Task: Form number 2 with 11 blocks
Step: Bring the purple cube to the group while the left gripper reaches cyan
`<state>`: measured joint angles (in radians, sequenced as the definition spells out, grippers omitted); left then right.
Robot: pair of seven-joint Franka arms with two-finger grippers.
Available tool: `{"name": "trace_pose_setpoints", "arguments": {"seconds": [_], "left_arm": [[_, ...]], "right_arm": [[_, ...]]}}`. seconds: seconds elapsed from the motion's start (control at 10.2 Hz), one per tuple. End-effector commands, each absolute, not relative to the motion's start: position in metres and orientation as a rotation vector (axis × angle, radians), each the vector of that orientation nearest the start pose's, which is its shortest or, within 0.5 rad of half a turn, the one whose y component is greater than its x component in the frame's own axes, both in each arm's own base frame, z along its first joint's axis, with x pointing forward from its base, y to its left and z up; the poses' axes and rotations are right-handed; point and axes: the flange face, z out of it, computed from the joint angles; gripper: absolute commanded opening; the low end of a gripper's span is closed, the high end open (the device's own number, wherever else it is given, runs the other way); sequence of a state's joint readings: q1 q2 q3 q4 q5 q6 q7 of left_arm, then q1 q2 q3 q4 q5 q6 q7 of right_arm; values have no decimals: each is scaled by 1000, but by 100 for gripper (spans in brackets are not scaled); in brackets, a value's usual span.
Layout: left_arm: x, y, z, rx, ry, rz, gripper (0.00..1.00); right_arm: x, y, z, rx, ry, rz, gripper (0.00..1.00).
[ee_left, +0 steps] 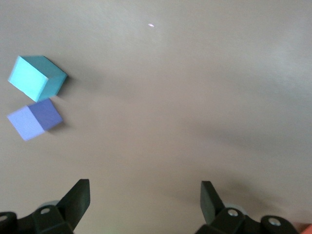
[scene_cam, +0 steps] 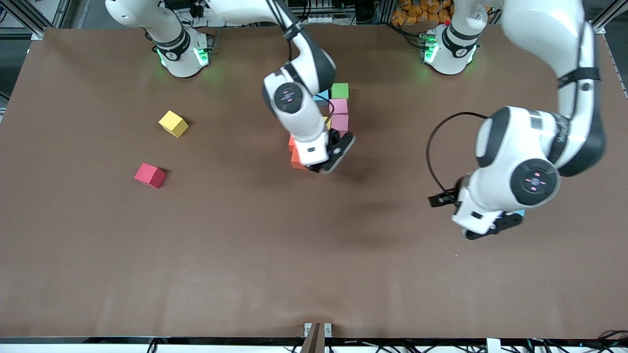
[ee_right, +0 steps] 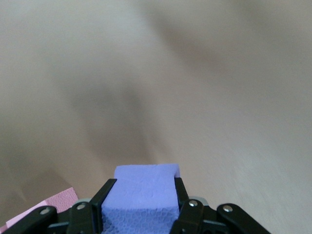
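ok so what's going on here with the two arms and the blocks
The right gripper holds a purple block in shut jaws, over the part-built cluster of blocks mid-table. The left gripper hangs with jaws open over bare table at its own end, near a light blue block and another purple block. A yellow block and a red block lie loose toward the right arm's end.

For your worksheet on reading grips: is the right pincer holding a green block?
No: the right wrist view shows the right pincer shut on a purple block, not green.

White arms, black joints and cables
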<state>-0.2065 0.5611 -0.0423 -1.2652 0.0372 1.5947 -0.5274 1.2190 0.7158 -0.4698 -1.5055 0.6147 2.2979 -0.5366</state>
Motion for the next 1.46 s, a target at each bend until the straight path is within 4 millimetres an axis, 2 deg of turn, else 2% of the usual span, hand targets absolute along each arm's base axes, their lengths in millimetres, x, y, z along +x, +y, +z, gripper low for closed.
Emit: {"name": "trace_pose_setpoints", "arguments": {"seconds": [0.0,0.1,0.29,0.49,0.59,0.78,0.88,0.98,1.07,1.27,1.37], "left_arm": [[667,-124,411,-3024,-291,303,100],[664,-106,402,-3027,-249,297,100],[635,-102,373,-3016,-209,247,100],[611,-70,344,-2983,-91,170,100],[606,-48,334,-2988,-33,187,100],[606,-7,322,-3005,142,199,100],[609,9,318,-3016,204,180,100],[615,16,317,-2996,276,152,100],[621,36,310,-2974,333,105,100],[628,56,282,-2985,477,32,100],[629,61,275,-2981,507,30,100]], "right_arm": [[479,564,261,-2366,-1803,-221,0],[481,560,258,-2316,-1876,-221,0],[480,554,249,-2289,-1919,-185,0],[477,553,235,-2257,-1965,-141,0],[475,546,225,-2247,-1984,-105,0],[471,540,215,-2248,-1989,-53,0],[468,538,212,-2245,-1987,-1,0],[465,535,211,-2240,-1991,57,0],[463,533,210,-2240,-2001,94,0],[462,533,207,-2245,-2013,106,0],[461,533,207,-2246,-2018,107,0]]}}
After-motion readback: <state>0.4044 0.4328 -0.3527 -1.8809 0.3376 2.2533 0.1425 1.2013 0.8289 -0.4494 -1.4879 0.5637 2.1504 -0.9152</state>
